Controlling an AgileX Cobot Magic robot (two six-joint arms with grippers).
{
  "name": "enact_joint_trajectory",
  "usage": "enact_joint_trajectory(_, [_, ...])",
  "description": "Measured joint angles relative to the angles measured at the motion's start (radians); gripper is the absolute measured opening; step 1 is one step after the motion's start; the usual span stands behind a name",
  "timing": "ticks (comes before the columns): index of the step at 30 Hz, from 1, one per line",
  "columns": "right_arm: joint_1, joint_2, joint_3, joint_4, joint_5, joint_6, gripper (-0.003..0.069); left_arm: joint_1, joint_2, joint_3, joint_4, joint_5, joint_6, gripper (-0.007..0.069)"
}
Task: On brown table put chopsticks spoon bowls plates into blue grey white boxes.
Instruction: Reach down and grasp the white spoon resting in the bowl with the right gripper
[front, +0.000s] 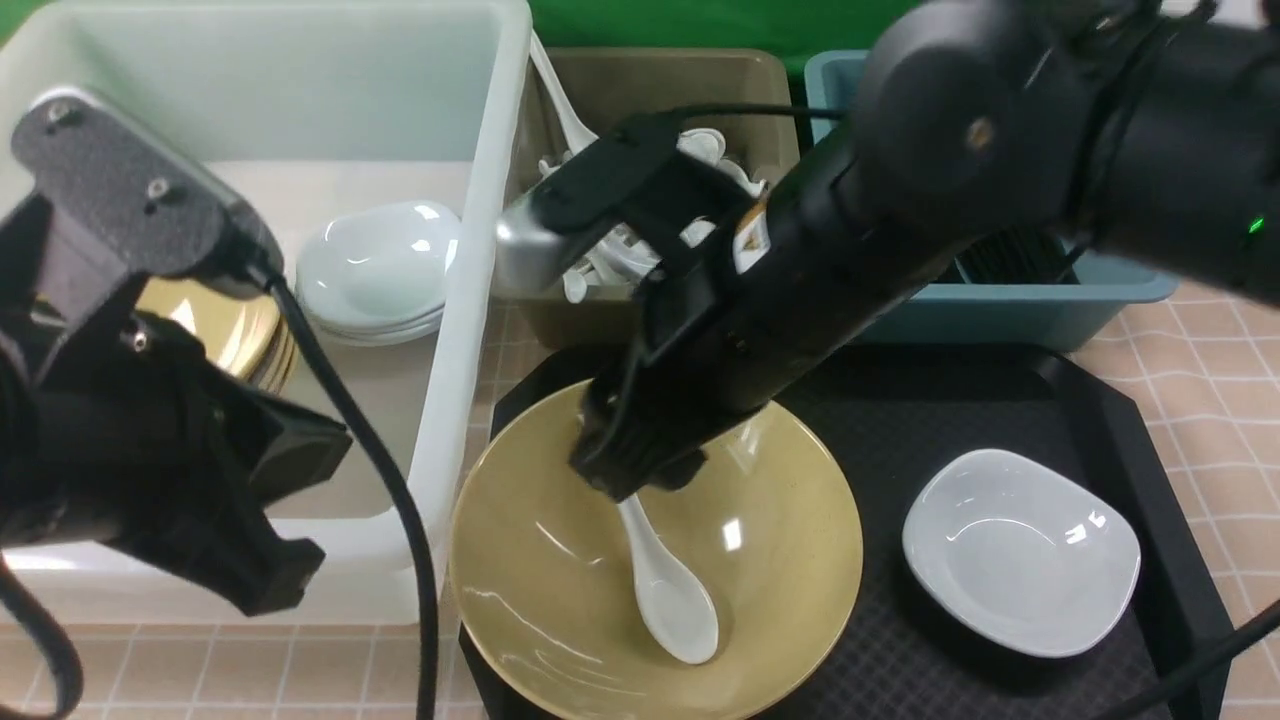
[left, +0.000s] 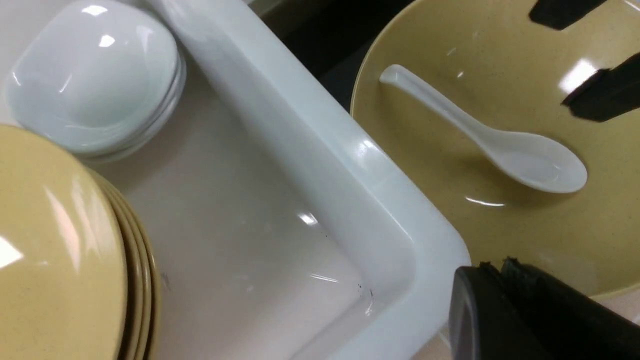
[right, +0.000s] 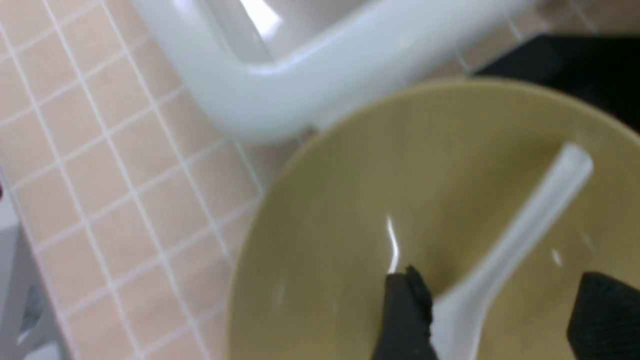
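A white spoon (front: 670, 590) lies in a yellow bowl (front: 780, 560) on a black tray (front: 900, 420). My right gripper (front: 640, 480) is open and above the bowl, over the spoon's handle. In the right wrist view the spoon (right: 540, 210) runs between the two fingers of the right gripper (right: 500, 320), over the bowl (right: 350, 200). My left gripper (front: 285, 575) is shut and empty over the near corner of the white box (front: 460, 300). The left wrist view shows the left gripper (left: 500, 265), the spoon (left: 500, 145) and the bowl (left: 500, 225). A small white dish (front: 1020, 550) sits on the tray's right side.
The white box (left: 325, 150) holds a stack of white bowls (front: 375, 265) and yellow plates (front: 230, 330). A grey box (front: 640, 90) behind the tray holds white spoons (front: 700, 145). A blue box (front: 1000, 310) at the back right holds dark chopsticks (front: 1010, 260).
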Motion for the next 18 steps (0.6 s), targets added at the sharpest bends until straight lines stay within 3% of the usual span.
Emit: enact_joint_trajectory(18, [-0.045,0.289,0.002,-0.045,-0.172,0.136,0.0459,0.000,-0.003,0.004,0.000,0.030,-0.002,0.0005])
